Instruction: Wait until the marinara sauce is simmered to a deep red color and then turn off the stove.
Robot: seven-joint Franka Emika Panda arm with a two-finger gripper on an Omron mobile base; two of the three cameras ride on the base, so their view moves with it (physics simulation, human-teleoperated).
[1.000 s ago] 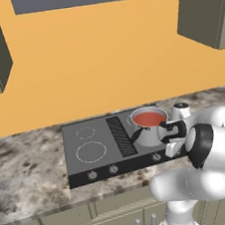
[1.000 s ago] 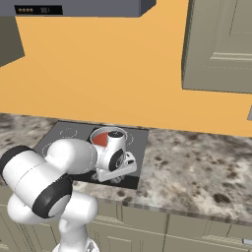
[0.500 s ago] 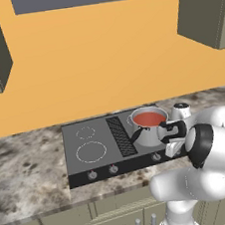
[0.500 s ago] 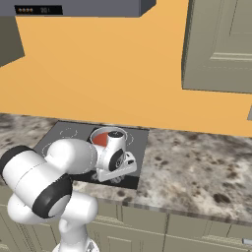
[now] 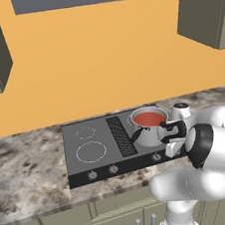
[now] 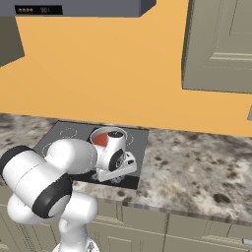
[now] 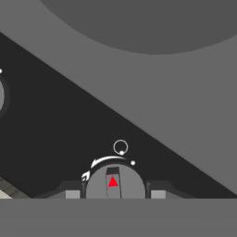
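Nothing has moved since the earlier frames. The pincer (image 7: 113,192) stays clamped on a stove (image 5: 95,137) knob (image 7: 114,183); the sauce (image 5: 148,118) looks orange-red.

The white arm rises from five o'clock in the left base view, elbow bent, its wrist reaching toward ten o'clock. The gripper (image 7: 113,192) points downward, its dark fingertips (image 7: 69,190) closed on a round knob (image 7: 113,183).

orange-red marinara sauce (image 5: 148,118), dark grey stove (image 5: 101,148)

speckled counter (image 5: 32,170) — stove (image 5: 97,151) inset
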